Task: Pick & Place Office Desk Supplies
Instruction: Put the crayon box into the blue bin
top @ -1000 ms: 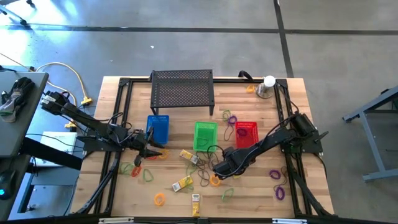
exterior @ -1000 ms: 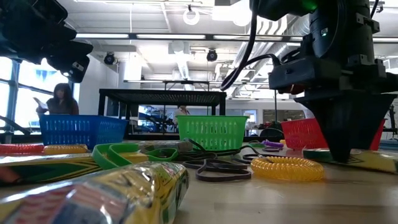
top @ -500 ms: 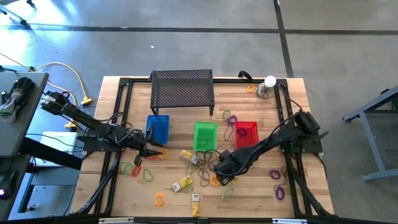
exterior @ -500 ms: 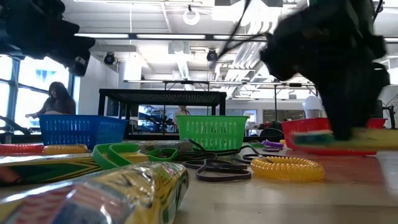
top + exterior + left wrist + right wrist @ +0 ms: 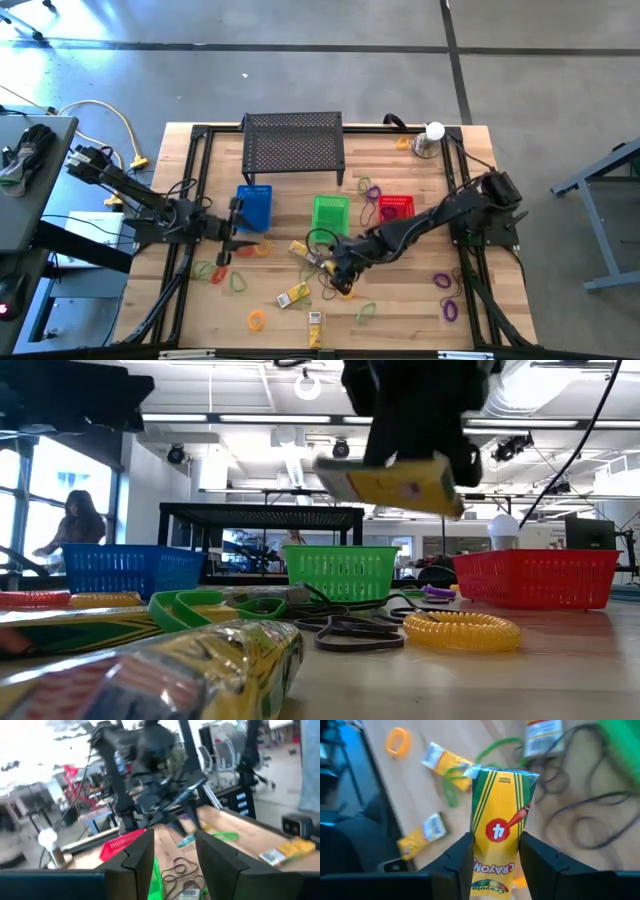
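Right fingers (image 5: 495, 865) were clamped on a yellow crayon box (image 5: 499, 840), held above the surface (image 5: 400, 320) in front of the green basket (image 5: 329, 215); left fingers (image 5: 172, 857) stood apart, empty, beside the blue basket (image 5: 256, 205).

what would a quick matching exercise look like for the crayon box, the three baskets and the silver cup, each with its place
Things:
1. crayon box
2. blue basket
3. red basket
4. silver cup

Places:
a. far corner of the table, on the right arm's side
b. held off the table in the right end effector
c. next to the left end effector
d. on the right arm's side of the green basket

Pairs: 1-b, 2-c, 3-d, 4-a
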Tool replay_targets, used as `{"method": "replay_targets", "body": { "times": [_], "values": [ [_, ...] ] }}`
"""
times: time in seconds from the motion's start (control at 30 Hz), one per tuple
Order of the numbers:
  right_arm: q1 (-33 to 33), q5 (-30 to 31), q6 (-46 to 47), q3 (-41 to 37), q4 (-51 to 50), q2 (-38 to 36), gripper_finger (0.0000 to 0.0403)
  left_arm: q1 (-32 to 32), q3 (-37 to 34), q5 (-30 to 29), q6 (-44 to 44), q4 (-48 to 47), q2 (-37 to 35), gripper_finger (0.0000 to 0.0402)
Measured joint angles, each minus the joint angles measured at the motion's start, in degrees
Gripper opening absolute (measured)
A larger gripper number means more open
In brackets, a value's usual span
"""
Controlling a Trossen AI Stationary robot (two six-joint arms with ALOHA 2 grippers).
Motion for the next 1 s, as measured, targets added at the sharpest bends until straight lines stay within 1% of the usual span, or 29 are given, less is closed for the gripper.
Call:
{"method": "replay_targets", "body": {
  "times": [0.1,0.23,0.37,0.43,0.53,0.63,0.73,0.83,0.9,1.0],
  "values": [
    [-1.80,-0.56,-4.01,0.00,0.62,0.06,0.0133,-1.35,0.72,-3.64,0.39,-0.13,2.36,0.0151],
    [-3.83,-2.48,-8.38,0.00,1.69,0.06,0.0133,-1.99,2.55,-8.12,0.30,0.20,6.96,0.0186],
    [-5.64,-5.69,-11.72,0.00,4.30,0.06,0.0133,-2.00,5.18,-7.91,1.24,0.73,12.58,0.0227],
    [-6.45,-8.16,-13.23,0.00,6.74,0.06,0.0133,-2.00,6.58,-7.48,4.76,1.16,15.38,0.0240],
    [-7.52,-13.36,-15.71,0.00,11.74,0.06,0.0133,-2.02,8.06,-7.44,9.33,3.05,19.58,0.0245],
    [-8.37,-17.28,-18.49,0.00,17.21,0.06,0.0133,-2.01,8.60,-7.42,12.06,7.70,23.29,0.0246],
    [-9.28,-18.40,-20.33,0.00,20.92,0.06,0.0133,-2.00,8.81,-7.06,13.50,12.76,26.34,0.0246],
    [-10.37,-18.48,-22.06,0.00,23.21,0.06,0.0133,-1.80,9.28,-5.10,16.30,17.05,28.85,0.0246],
    [-11.02,-18.85,-22.95,0.00,23.66,0.28,0.0133,-1.27,10.16,-5.08,18.16,20.52,30.74,0.0246],
    [-11.85,-19.38,-23.10,0.00,24.04,0.45,0.0133,0.34,10.56,-4.31,18.11,24.20,32.94,0.0246]
  ]
}}
